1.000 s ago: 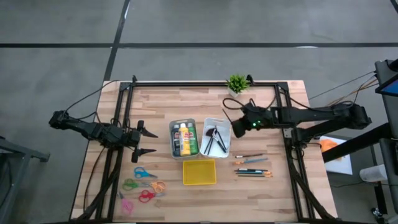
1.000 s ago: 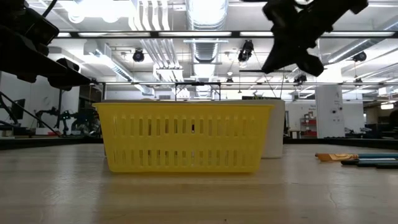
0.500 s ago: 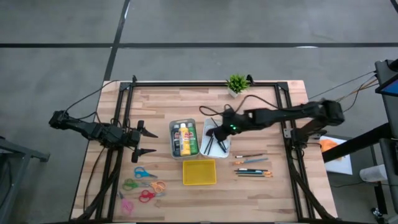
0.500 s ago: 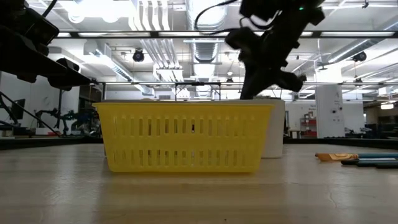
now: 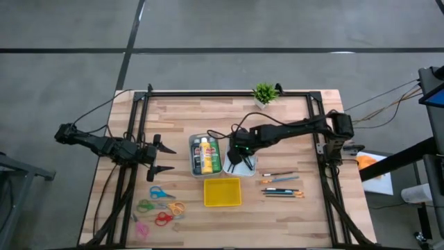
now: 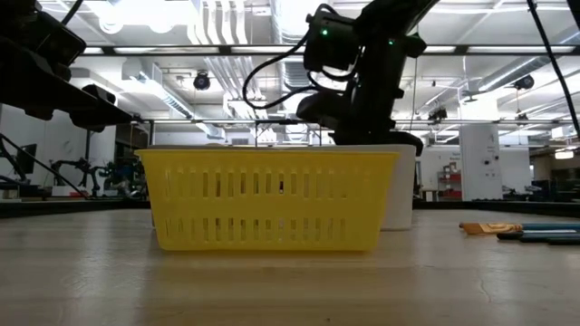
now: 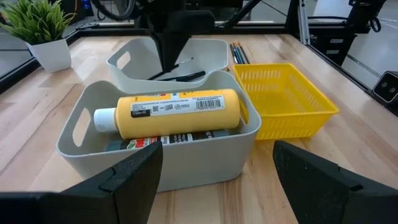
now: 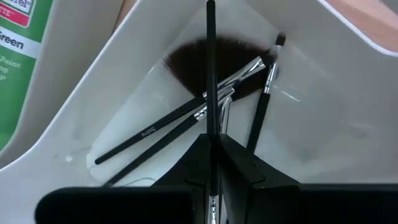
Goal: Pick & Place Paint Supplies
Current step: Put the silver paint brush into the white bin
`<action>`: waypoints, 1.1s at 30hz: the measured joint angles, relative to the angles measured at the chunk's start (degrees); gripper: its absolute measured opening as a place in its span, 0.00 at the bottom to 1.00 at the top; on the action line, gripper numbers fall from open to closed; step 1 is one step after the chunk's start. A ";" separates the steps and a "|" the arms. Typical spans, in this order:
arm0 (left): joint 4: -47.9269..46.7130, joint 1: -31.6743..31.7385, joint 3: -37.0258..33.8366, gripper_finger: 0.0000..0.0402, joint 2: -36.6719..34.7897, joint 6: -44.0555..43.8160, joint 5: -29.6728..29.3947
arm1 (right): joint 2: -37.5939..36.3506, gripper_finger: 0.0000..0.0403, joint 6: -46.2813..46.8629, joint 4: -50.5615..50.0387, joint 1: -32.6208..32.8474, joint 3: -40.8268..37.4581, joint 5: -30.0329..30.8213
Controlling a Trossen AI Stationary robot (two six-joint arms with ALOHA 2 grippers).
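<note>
Over the white bin, which holds several dark-handled brushes, my right gripper points steeply down and is shut on one thin dark brush. In the low view the white bin's wall hides its fingertips. Beside it, a grey bin holds the yellow, green and dark paint bottles lying on their sides. Slim pencils and brushes lie on the table to the right. My left gripper waits open at the table's left, touching nothing. My right gripper pinches the thin brush's handle between its two fingers. The fingers come from above, slanting from the table's right, and the brush runs along them, sticking out past the tips into the white bin. Whether its far end touches the bin, I cannot tell.
A yellow slatted basket stands near the front, in front of both bins. Several coloured scissors lie at the front left. A small potted plant stands at the far edge. Black frame rails run along both sides.
My right gripper has swung toward the table's left and down, from beside the white bin's right side to over its inside. It has tipped from a shallow slant to pointing steeply down, and its fingers have stayed shut.
</note>
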 joint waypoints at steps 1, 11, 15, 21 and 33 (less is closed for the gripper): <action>0.00 0.00 0.00 0.76 0.00 0.01 0.00 | 0.20 0.04 0.00 -0.03 0.00 0.18 0.00; 0.00 0.00 0.00 0.76 0.00 0.01 0.00 | -0.24 0.21 -1.07 0.16 -0.11 0.04 0.00; 0.00 -0.01 0.01 0.76 0.00 0.01 0.00 | -0.33 0.22 -2.03 0.14 -0.13 0.03 0.03; 0.00 0.00 0.01 0.76 0.00 0.01 0.00 | -3.19 0.22 -7.10 0.18 -0.13 0.39 2.75; 0.00 0.01 -0.01 0.76 0.00 0.01 0.00 | -17.72 0.22 -30.04 -2.04 -0.55 -0.85 7.06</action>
